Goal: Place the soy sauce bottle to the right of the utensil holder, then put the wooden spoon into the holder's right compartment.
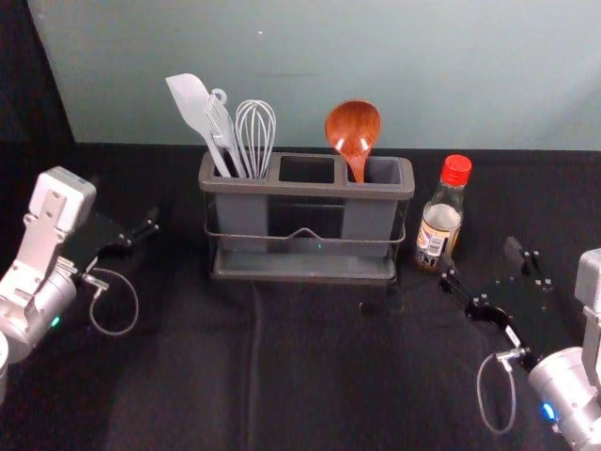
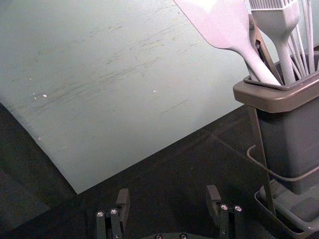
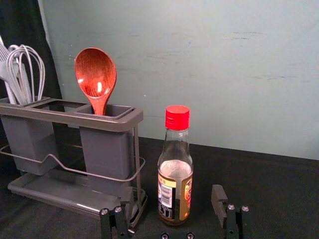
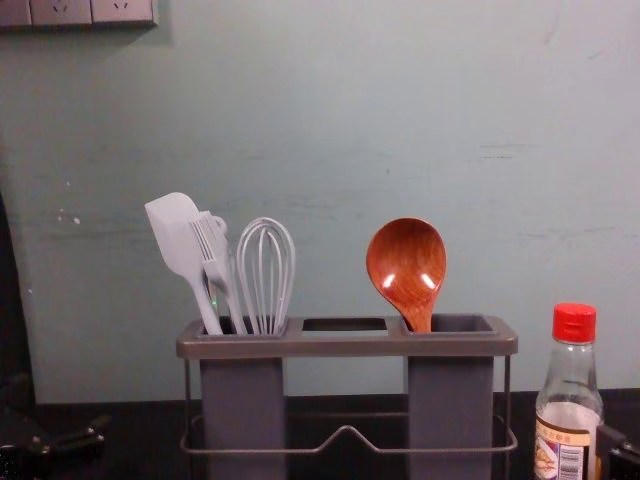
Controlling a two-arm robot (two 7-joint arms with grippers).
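Observation:
The grey utensil holder (image 1: pixel 305 188) stands upright with the wooden spoon (image 1: pixel 354 130) in its right compartment, bowl up. Just right of the holder, the soy sauce bottle (image 1: pixel 440 221) with its red cap is upright on the table. My right gripper (image 1: pixel 481 261) is low beside the bottle, on its near right side; in the right wrist view the same gripper (image 3: pixel 172 199) is open, its fingers either side of the bottle's line. Well left of the holder is my left gripper (image 1: pixel 124 205); seen from its wrist, that gripper (image 2: pixel 168 195) is open and empty.
A white spatula (image 1: pixel 192 108), a brush (image 4: pixel 217 262) and a whisk (image 1: pixel 255 132) stand in the holder's left compartment. Behind the dark cloth-covered table (image 1: pixel 310 376) rises a pale wall (image 4: pixel 300 120), with sockets (image 4: pixel 75 12) at its upper left.

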